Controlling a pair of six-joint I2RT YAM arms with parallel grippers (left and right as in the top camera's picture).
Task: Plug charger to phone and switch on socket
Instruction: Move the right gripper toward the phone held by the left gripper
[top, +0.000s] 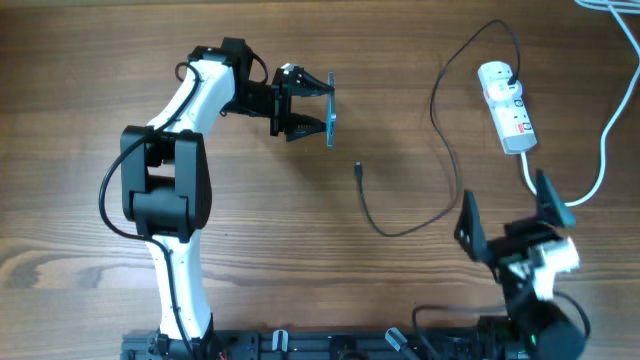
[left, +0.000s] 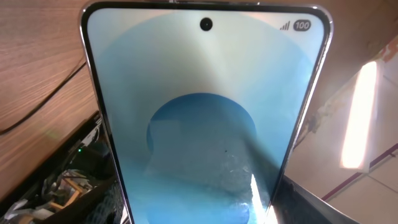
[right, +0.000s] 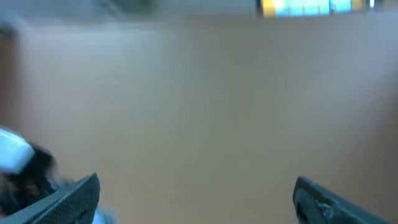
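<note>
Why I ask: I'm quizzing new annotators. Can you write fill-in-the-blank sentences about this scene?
1. The phone is clamped in the jaws of the ___ arm.
2. The right gripper has its jaws ___.
3. The charger has its tip lying loose, not yet plugged into the ___.
Missing words: left; open; phone.

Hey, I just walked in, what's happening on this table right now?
The left gripper holds the phone up on edge, with its screen lit. The charger lies loose on the table. Its tip rests between the phone and the socket, and its cable leads to the socket. The right gripper is open and empty, a little short of the socket. Nothing is plugged into the phone yet.
</note>
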